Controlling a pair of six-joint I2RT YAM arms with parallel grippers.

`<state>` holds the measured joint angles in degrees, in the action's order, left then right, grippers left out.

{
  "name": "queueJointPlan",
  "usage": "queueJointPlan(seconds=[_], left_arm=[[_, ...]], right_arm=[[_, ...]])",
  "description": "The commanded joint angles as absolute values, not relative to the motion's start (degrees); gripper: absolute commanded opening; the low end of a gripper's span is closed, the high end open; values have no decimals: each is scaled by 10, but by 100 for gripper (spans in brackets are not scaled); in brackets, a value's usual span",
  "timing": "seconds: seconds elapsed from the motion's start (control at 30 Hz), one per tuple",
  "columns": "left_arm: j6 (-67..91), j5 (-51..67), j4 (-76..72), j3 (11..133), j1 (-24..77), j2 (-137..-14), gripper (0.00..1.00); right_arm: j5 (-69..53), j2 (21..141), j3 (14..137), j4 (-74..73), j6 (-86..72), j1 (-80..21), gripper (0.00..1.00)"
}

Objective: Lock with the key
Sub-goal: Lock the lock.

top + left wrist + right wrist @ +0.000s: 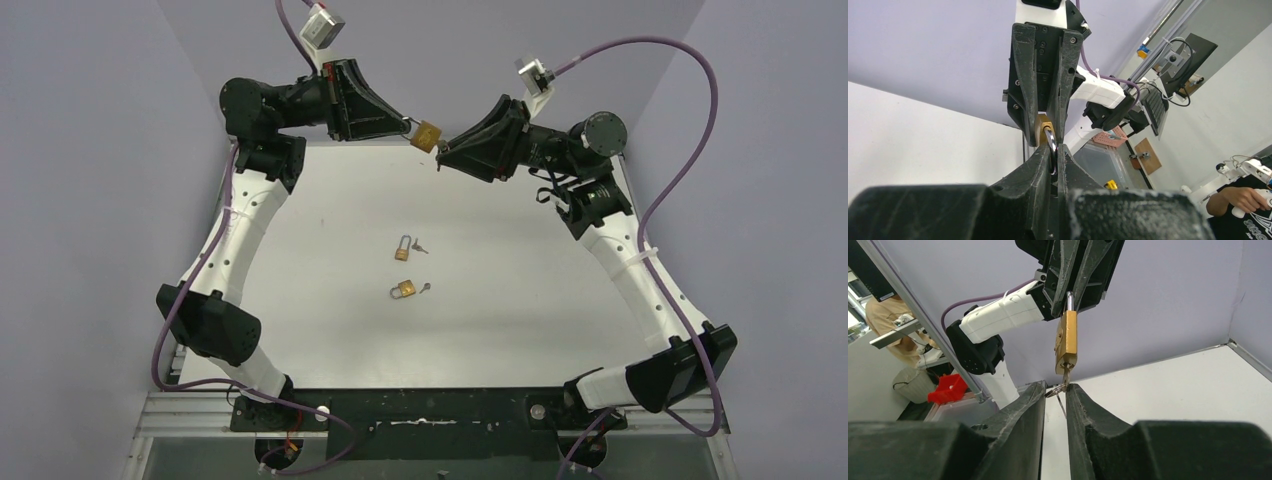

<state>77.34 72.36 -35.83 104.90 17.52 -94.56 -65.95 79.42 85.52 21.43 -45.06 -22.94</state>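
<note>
A brass padlock (427, 135) hangs in the air at the back of the table between both grippers. My left gripper (406, 125) is shut on its steel shackle (1051, 145), and the brass body (1041, 127) shows just past my fingertips. In the right wrist view the padlock (1067, 342) hangs from the left gripper with a key (1066, 374) in its keyhole. My right gripper (1055, 387) sits just to the right of it, its jaws narrowed onto the key's head and key ring (1057, 389). A second small key dangles from the ring.
Two more brass padlocks lie mid-table, one (402, 248) with a key (421, 246) beside it, the other (403, 291) with a key (425, 288) beside it. Purple walls close in the back and sides.
</note>
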Motion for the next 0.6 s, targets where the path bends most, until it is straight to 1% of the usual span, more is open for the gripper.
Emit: queueJointPlan(seconds=[0.0, 0.07, 0.2, 0.4, 0.57], left_arm=[[779, 712, -395, 1051, 171, -938, 0], [784, 712, -401, 1050, 171, -938, 0], [787, 711, -407, 1044, 172, -939, 0], [788, 712, -409, 1044, 167, -941, 0], [798, 714, -421, 1048, 154, -941, 0]], right_arm=[[-662, 797, 886, 257, -461, -234, 21], [-660, 800, 888, 257, -460, -236, 17], [-659, 804, 890, 256, -460, -238, 0], [-659, 801, 885, 249, -455, -234, 0], [-655, 783, 857, 252, -460, -196, 0]])
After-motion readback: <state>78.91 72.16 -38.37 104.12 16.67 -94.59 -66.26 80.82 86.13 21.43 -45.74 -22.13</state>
